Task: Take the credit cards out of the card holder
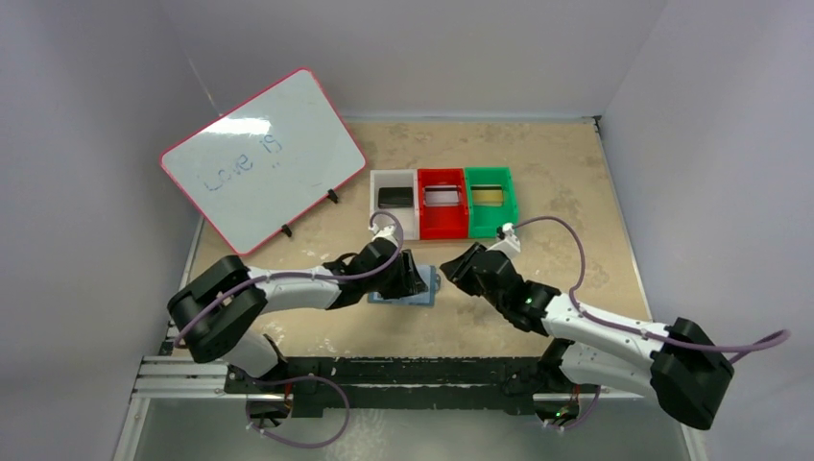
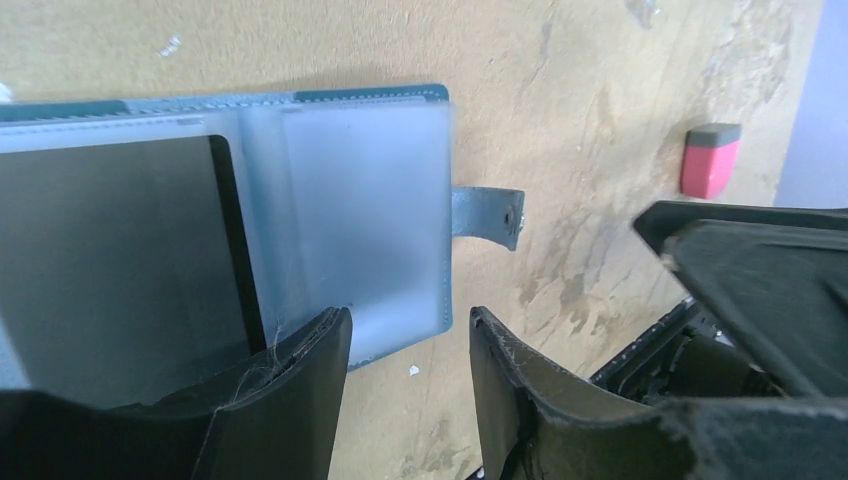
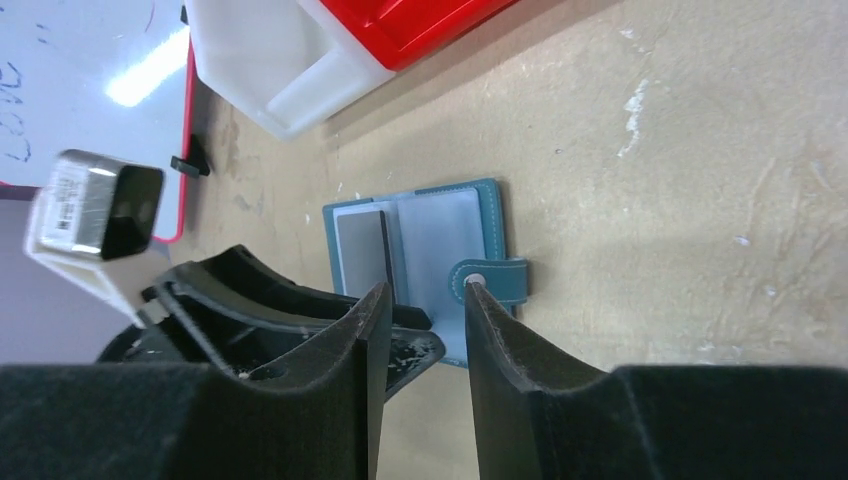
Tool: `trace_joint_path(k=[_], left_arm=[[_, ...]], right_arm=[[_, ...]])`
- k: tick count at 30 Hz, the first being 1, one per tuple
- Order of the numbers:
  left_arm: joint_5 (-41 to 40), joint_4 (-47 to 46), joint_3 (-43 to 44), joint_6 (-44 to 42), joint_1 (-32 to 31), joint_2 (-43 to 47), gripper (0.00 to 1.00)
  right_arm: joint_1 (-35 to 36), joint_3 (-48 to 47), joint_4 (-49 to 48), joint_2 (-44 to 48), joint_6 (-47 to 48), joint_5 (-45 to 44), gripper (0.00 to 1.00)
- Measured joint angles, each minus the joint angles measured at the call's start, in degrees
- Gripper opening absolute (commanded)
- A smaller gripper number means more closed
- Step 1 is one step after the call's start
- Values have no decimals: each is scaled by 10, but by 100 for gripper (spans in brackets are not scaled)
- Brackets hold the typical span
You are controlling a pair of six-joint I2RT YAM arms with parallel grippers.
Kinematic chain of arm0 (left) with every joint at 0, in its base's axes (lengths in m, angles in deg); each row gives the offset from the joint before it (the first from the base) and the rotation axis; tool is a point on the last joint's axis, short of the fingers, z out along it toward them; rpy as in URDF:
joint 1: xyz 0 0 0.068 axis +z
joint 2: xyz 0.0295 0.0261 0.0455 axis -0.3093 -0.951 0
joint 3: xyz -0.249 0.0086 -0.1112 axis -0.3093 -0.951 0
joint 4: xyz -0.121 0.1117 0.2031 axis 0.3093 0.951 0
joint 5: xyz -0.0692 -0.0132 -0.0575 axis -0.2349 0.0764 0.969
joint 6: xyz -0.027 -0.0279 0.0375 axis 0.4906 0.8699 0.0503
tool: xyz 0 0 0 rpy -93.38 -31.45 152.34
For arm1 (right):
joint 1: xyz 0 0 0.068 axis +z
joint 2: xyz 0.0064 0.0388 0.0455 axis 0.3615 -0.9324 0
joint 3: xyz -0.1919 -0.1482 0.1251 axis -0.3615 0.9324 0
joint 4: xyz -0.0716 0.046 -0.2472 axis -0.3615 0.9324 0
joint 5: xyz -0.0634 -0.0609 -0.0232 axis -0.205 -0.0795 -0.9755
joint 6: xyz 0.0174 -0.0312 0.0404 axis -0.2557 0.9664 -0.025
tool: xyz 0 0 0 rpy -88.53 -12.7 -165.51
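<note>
From above, the left gripper [image 1: 416,279] covers most of the card holder [image 1: 422,299], which lies open on the near side of the white bin [image 1: 442,230]. Only the wrist views show a dark credit card [image 2: 110,260] in one pocket. The left gripper and the right gripper [image 3: 418,340] both stand partly open, holding nothing.

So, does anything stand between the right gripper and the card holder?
Partly. The left gripper straddles a corner of the open card holder, close beside the right gripper, so that corner is blocked. The holder's tab and the pocket next to it lie uncovered straight ahead of the right gripper's open jaws.
</note>
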Motion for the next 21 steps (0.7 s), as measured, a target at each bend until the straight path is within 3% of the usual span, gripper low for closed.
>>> trace_joint_path(k=[2, 4, 10, 17, 21], left_arm=[[-2, -2, 5, 3, -7, -18, 47], [-2, -5, 16, 4, -14, -37, 47], [-43, 64, 81, -16, -39, -52, 49], [-182, 192, 108, -35, -42, 55, 52], [-253, 267, 122, -47, -3, 94, 52]], right_arm=[[0, 3, 13, 17, 0, -7, 37], [0, 7, 21, 29, 0, -9, 45], [0, 24, 18, 37, 8, -7, 46], [0, 26, -6, 29, 31, 13, 45], [0, 20, -22, 7, 53, 33, 43]])
